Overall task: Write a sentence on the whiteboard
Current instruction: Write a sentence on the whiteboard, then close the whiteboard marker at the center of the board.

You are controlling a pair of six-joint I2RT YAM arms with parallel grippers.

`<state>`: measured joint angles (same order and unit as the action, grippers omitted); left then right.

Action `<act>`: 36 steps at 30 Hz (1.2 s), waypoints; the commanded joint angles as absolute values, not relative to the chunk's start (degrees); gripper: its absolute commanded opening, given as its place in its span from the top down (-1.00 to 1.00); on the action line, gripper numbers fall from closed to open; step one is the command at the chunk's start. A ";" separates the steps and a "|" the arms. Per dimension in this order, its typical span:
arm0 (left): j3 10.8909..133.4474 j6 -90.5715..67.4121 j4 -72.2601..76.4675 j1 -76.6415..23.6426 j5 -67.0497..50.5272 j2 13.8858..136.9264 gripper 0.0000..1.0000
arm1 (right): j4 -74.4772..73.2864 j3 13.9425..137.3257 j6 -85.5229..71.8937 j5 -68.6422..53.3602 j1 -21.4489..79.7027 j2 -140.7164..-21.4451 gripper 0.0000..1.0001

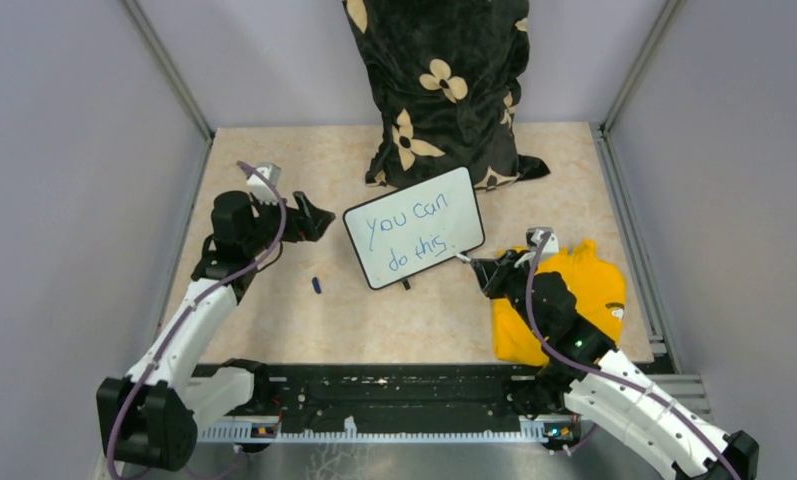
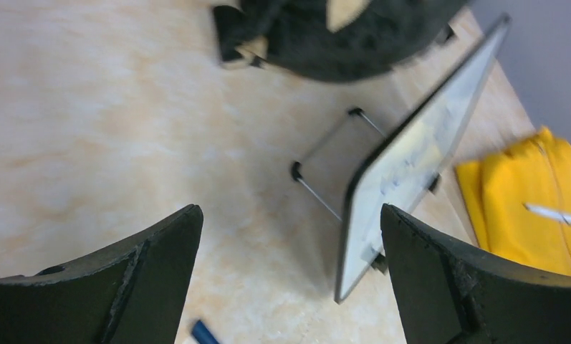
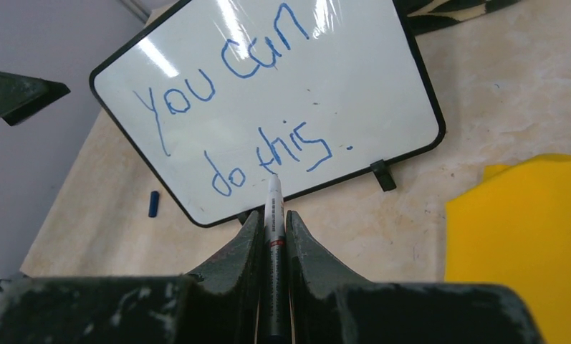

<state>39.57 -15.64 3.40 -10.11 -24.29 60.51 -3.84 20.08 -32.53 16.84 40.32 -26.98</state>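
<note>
I'm pinching the marker in the right claw, its tip pointing straight ahead at the whiteboard, just under the sentence. The left claw is hanging spread and empty, left of the whiteboard.

Whiteboard centre, before pillow; cloth right of it; cap left.

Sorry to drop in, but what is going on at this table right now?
The right gripper is shut on a marker, its tip aimed at the whiteboard, which stands propped up and bears the sentence "You can do this" in blue. The left gripper is open and empty beside the board. A small blue piece lies on the table.
</note>
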 commanded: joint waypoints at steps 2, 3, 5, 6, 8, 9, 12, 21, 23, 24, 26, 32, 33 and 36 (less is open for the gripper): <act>42.50 -22.91 -14.73 -10.20 1.26 53.37 -0.97 | -3.52 25.13 -31.78 12.45 39.63 -26.16 1.00; 41.84 -25.54 -15.68 -10.20 3.39 52.09 -0.97 | -3.31 25.34 -31.65 12.17 39.68 -26.37 1.00; 41.14 -28.38 -17.65 -10.20 6.00 50.02 -0.98 | -2.89 25.85 -31.03 12.30 39.70 -27.13 1.00; 41.06 -29.45 -18.49 -10.20 7.10 49.30 -0.97 | -2.61 26.10 -30.62 12.53 39.68 -27.73 1.00; 40.94 -31.14 -19.48 -10.20 8.95 48.29 -0.97 | -2.22 27.16 -30.15 13.08 39.71 -29.26 1.00; 41.22 -31.75 -19.79 -10.17 9.70 48.05 -0.97 | -2.11 27.81 -29.88 13.19 39.71 -30.21 1.00; 41.83 -32.26 -20.27 -10.20 10.20 48.66 -0.97 | -1.91 29.49 -29.67 13.55 39.64 -32.54 1.00; 37.17 -29.37 -18.78 -10.20 5.98 50.24 -0.97 | -4.27 32.79 -28.09 16.22 39.69 -33.83 1.00; 36.44 -30.08 -19.09 -10.20 8.99 50.99 -0.97 | -4.72 33.49 -27.19 16.64 39.72 -34.60 1.00; 36.74 -30.67 -19.61 -10.20 9.44 51.85 -0.97 | -4.68 33.65 -26.94 17.09 39.68 -34.85 1.00; 36.95 -30.94 -20.40 -10.20 8.79 53.69 -0.97 | -3.94 33.46 -26.58 17.54 39.71 -35.33 1.00; 40.50 -26.59 -26.03 -10.27 4.49 62.71 -0.97 | -1.24 32.81 -25.22 16.87 39.64 -37.29 1.00; 41.42 -26.41 -27.29 -10.36 3.85 64.42 -0.96 | -0.76 32.52 -25.15 16.85 39.64 -37.38 1.00; 42.58 -25.90 -28.65 -11.06 2.72 68.12 -0.93 | -0.44 31.28 -25.82 16.84 39.65 -36.77 1.00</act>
